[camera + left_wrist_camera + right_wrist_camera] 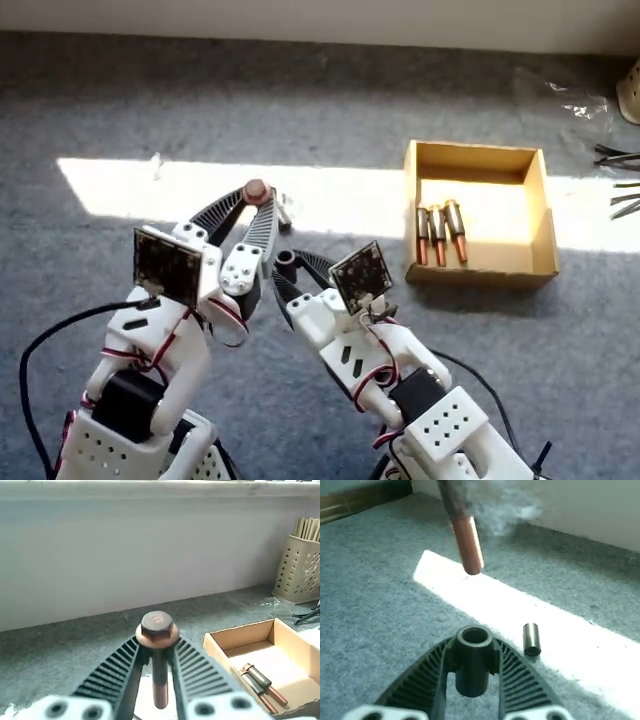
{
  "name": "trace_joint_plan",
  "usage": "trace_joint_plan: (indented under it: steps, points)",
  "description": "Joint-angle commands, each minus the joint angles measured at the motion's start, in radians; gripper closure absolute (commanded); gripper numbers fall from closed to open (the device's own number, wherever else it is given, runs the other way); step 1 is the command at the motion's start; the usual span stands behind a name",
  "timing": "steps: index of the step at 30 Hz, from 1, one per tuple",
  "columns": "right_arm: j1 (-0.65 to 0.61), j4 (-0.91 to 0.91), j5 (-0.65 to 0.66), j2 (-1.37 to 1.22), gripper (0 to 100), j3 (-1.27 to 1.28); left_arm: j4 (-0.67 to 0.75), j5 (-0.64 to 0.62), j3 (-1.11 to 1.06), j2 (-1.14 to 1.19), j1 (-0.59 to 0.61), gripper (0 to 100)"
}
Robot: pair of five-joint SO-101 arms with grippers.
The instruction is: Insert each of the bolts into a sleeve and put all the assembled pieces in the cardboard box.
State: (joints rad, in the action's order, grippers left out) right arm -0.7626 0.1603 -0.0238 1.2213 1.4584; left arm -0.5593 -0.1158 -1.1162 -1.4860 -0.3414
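Pinching the bolt head-up, the left gripper hung well away from the cardboard box. Nearer the cardboard box, the right gripper pinched a sleeve, hole up. The bolt's tip likely had to sit right over that hole first.

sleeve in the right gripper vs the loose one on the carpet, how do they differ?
Pose: the held sleeve stands upright, bore up; the loose sleeve lies on its side. State: the held sleeve is clamped in the right gripper; the loose sleeve rests free on the carpet. Both are short dark cylinders.
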Motion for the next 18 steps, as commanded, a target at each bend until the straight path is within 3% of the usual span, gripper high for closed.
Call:
trace_joint_plan:
  steps: [1, 14, 18]
  points:
    - [-0.002, -0.028, -0.005, 0.018, 99.5, -0.022, 0.026, -0.012, 0.007, -0.065, -0.015, 100]
    - [-0.004, -0.133, 0.224, 0.018, 99.5, -0.018, -0.035, -0.089, 0.007, -0.105, -0.015, 100]
    - [-0.004, -0.133, 0.235, 0.018, 99.5, -0.018, -0.040, -0.089, 0.007, -0.101, -0.015, 100]
